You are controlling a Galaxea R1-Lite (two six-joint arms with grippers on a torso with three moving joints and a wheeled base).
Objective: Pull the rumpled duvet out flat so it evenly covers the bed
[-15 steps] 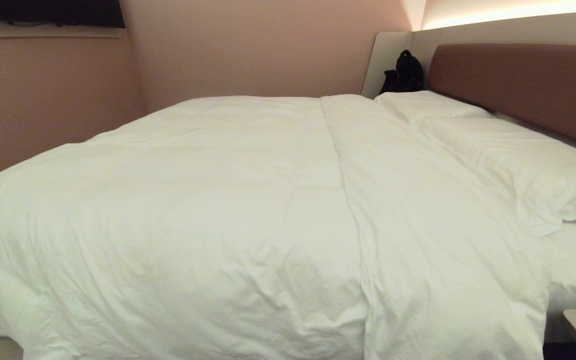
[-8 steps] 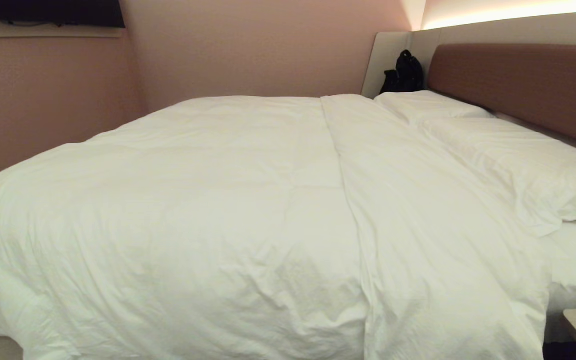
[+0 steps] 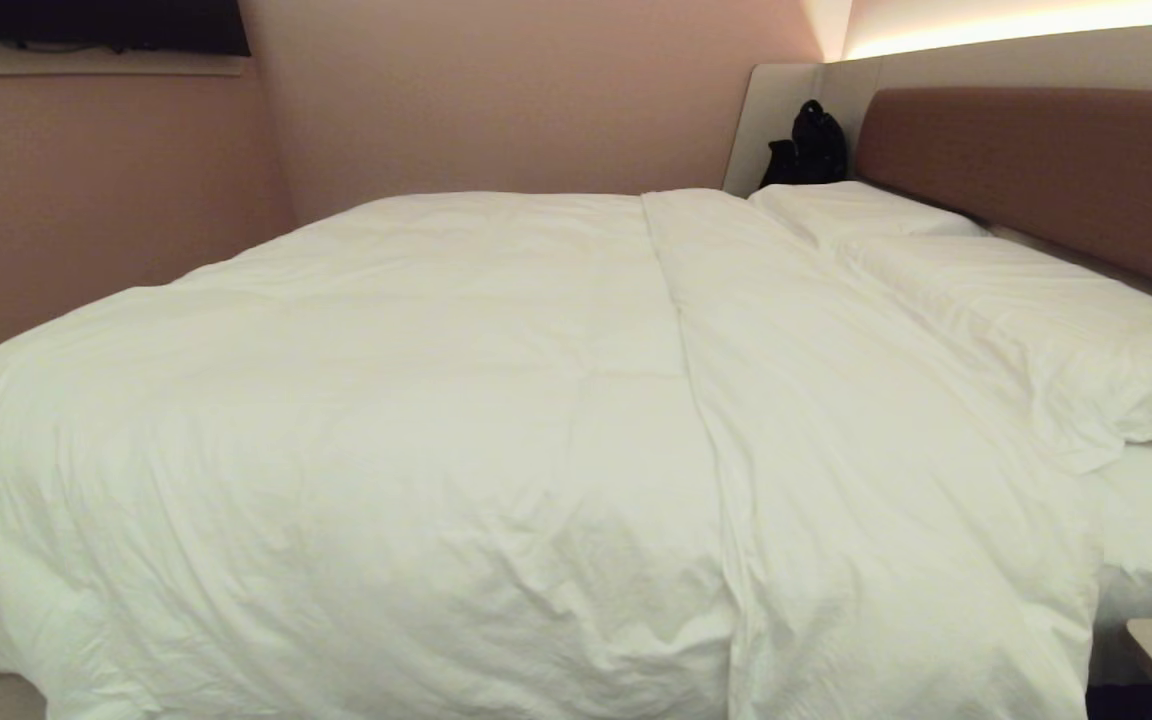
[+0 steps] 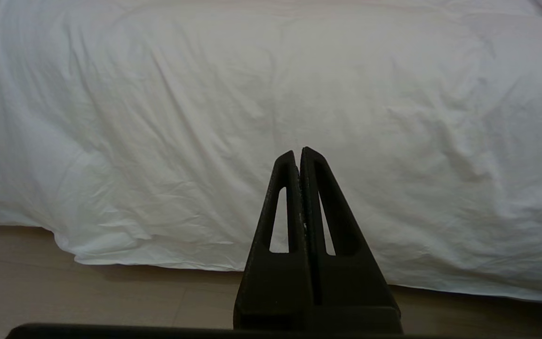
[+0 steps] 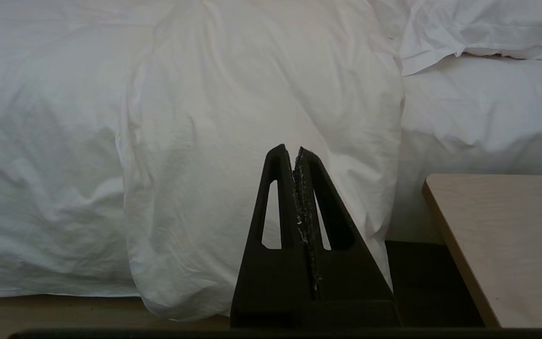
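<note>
**Duvet lying spread over the bed, both grippers parked clear of it**

The duvet (image 3: 416, 420) is lying across the bed (image 3: 1151, 520), reaching from the foot end almost up to the pillows (image 3: 1026, 310) beside the headboard (image 3: 1046, 170). A folded-back band is running across it on the headboard side, and a strip of bare sheet is being left uncovered below the pillows. The near edge is hanging over the bed's side, close to the floor (image 4: 87, 292).

The left gripper (image 4: 298, 153) is being held low in front of the hanging edge, its fingers pressed together and gripping nothing. The right gripper (image 5: 288, 149) is being held likewise, fingers closed and empty, facing the folded band's hanging corner beside a small table (image 5: 497, 235).

The duvet is being judged soft, puffy and light for its bulk, though dragging over the sheet is likely. A pinch on a single thin layer is likely to slip or bunch, so a thick fold at the hanging corner nearest the headboard is being judged the better hold, with the fingers opened wide first
</note>
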